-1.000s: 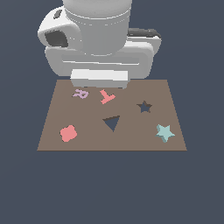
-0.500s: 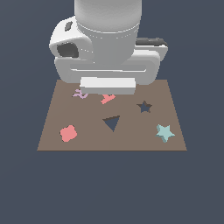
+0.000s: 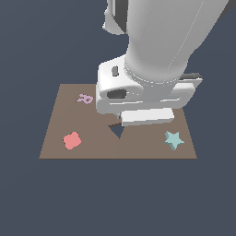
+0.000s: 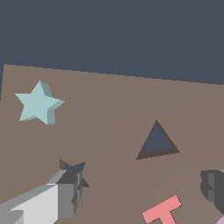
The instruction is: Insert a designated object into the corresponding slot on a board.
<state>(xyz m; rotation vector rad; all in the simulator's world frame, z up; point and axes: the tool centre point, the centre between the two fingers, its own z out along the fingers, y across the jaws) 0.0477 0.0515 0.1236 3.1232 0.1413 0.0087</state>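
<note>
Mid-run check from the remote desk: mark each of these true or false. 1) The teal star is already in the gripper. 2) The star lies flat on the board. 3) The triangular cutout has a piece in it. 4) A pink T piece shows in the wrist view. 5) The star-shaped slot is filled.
1) False. The star lies by itself on the board; the gripper has nothing between its fingers.
2) True.
3) False. The triangular cutout is dark and empty.
4) True. The pink T lies on the board between the fingers.
5) False. The star slot, partly hidden by a finger, shows dark and empty.
</note>
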